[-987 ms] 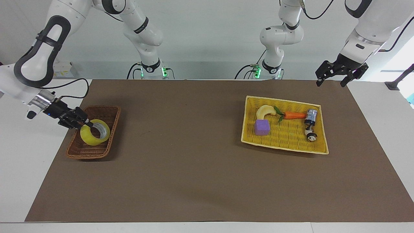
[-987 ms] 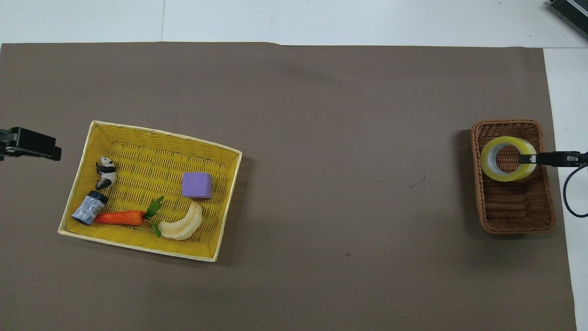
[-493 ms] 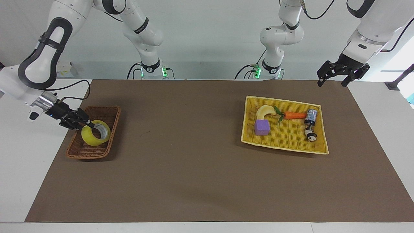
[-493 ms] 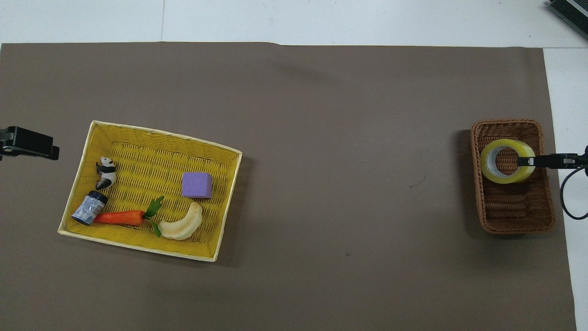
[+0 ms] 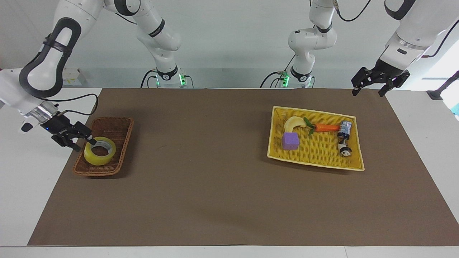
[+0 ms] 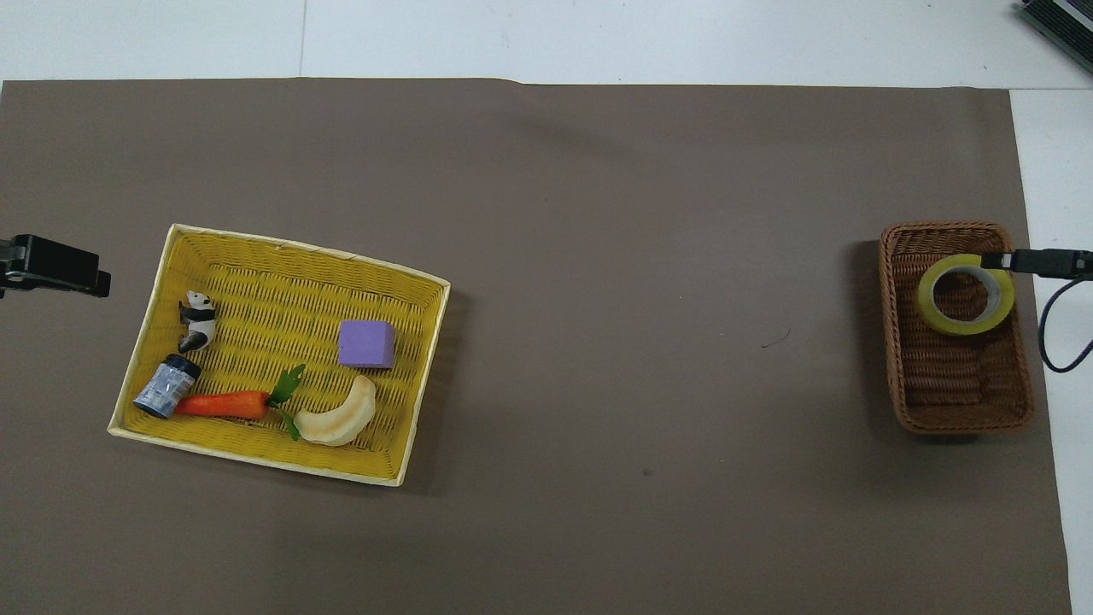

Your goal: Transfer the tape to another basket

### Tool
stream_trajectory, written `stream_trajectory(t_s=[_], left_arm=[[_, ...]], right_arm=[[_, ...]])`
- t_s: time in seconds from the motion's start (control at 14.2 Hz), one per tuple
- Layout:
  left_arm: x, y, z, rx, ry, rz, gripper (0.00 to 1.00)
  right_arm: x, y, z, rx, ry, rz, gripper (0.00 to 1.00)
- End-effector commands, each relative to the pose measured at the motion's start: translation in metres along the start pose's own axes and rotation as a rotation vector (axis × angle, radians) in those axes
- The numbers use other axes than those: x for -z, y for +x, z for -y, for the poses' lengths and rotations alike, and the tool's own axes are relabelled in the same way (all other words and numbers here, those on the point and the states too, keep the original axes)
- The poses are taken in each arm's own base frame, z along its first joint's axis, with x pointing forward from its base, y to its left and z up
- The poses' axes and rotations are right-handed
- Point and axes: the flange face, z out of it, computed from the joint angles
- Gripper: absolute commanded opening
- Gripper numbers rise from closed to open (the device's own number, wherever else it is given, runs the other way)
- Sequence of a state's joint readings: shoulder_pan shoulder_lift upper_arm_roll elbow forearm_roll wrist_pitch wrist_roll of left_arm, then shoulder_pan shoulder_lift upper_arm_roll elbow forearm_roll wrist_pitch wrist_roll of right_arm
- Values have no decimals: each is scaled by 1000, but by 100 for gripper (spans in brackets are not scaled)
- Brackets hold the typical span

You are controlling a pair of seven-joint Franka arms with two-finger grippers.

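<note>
In the facing view the basket (image 5: 104, 147) sits at the middle left of the frame, and the tape (image 5: 99, 151) lies flat inside it. The right gripper (image 5: 83, 141) is at the basket's left rim, just beside the tape. The tray (image 5: 315, 143) sits at the middle right, well apart from the basket. In it lie a cube (image 5: 290, 141), a banana (image 5: 294, 122), a carrot (image 5: 324, 127), a small jar (image 5: 345, 128) and a panda figure (image 5: 345, 151). The left gripper (image 5: 369, 89) hangs at the upper right, above the mat's (image 5: 215, 179) corner.
</note>
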State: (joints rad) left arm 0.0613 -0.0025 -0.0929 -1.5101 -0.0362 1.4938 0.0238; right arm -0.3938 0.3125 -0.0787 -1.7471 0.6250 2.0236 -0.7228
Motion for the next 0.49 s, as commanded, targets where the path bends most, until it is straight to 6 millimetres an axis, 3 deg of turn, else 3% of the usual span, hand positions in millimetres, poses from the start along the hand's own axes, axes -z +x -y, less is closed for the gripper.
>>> stream_trajectory(t_s=[0.0, 0.14, 0.42], left_arm=[[0, -2, 3, 10, -12, -8, 100], [-1, -2, 3, 10, -12, -7, 100], [0, -1, 3, 10, -12, -11, 100]], right_arm=[[18, 30, 35, -12, -119, -10, 100], [24, 52, 73, 20, -250, 8, 100], [25, 65, 140, -19, -471, 35, 100]])
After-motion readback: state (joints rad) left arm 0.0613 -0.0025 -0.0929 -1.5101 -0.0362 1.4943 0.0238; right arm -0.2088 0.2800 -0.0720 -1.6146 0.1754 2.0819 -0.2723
